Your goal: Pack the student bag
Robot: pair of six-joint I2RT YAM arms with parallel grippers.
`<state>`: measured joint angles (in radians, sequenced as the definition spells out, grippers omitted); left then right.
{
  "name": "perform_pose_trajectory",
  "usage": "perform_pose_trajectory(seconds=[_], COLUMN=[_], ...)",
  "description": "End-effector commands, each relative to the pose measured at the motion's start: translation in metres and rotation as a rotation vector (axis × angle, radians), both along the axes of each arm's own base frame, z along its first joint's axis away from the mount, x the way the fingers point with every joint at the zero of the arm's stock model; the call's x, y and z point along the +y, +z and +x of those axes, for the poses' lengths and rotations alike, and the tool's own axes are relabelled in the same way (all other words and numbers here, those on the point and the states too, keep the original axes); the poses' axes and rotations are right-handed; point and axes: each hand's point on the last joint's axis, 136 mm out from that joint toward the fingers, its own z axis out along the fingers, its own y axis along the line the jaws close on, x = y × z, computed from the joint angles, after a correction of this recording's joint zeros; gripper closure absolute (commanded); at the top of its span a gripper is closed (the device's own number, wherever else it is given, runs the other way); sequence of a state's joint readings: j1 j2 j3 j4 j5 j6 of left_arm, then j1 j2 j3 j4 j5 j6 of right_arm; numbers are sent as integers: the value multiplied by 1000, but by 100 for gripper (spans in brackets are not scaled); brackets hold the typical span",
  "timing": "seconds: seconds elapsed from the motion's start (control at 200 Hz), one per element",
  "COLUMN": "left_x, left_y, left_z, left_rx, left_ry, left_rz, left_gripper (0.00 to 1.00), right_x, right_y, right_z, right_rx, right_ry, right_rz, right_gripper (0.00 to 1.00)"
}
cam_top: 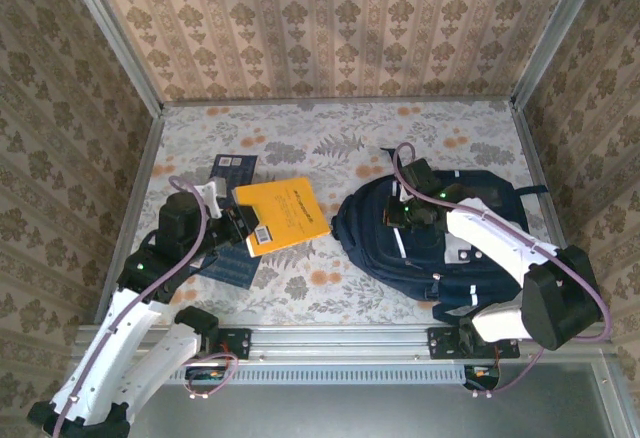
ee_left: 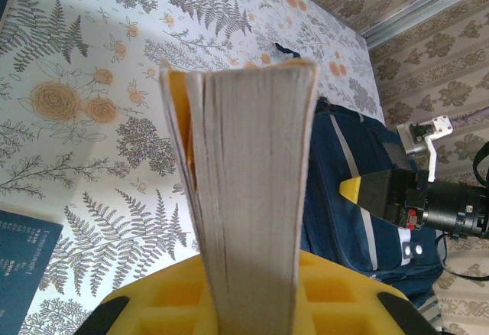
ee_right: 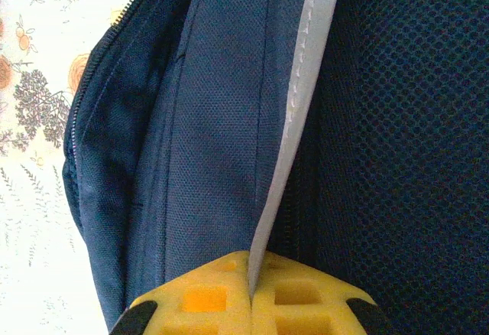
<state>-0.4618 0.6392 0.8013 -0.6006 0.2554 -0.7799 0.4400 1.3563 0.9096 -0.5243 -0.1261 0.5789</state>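
My left fingers [cam_top: 229, 217] are clamped across the thickness of the yellow book [cam_top: 285, 213]. In the left wrist view the two pads [ee_left: 164, 316] sit one on each cover, with the page block [ee_left: 244, 182] rising between them. The book's long axis runs straight out from these fingers toward the student bag [cam_top: 470, 248]. I cannot tell whether its far edge is clear of the table [cam_top: 330, 148]. My right fingers [cam_top: 405, 214] are pressed together on the bag. In the right wrist view the pads [ee_right: 229, 293] pinch the white reflective stripe [ee_right: 294, 121] and the navy fabric beside it, with no gap showing. The bag lies flat on the right half of the table, directly under my right fingers and well apart from my left ones. Its long axis runs roughly across the table, and its rounded end points toward the book. A zip line [ee_right: 92, 67] runs along the panel on the side of my right fingers that faces the open table, so I judge the mouth to be on that side. The controlling relation is that the bag lies ahead of the left fingers, in line with the book's long axis. The right arm is the nearer arm and is already on the fabric. I judge the next requirement to be lifting the pinched panel to open the mouth before the book is advanced edge-first.
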Motion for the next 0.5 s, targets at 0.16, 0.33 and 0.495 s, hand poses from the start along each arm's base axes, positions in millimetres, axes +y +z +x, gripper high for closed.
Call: perform_pose_trajectory(seconds=[0.16,0.33,0.495], left_x=[-3,-16,-26], left_y=[18,27,38], left_z=[7,7,9], left_rx=[-52,-76,-74], left_ry=[-34,-91,-125], left_rz=[1,-57,-111], left_gripper=[100,100,100], right_x=[28,41,29], right_y=[90,152,185], right_z=[-5,-20,-19], right_rx=[-220,-302,-344], right_ry=[172,273,247], right_rz=[230,464,704], right_gripper=[100,100,100])
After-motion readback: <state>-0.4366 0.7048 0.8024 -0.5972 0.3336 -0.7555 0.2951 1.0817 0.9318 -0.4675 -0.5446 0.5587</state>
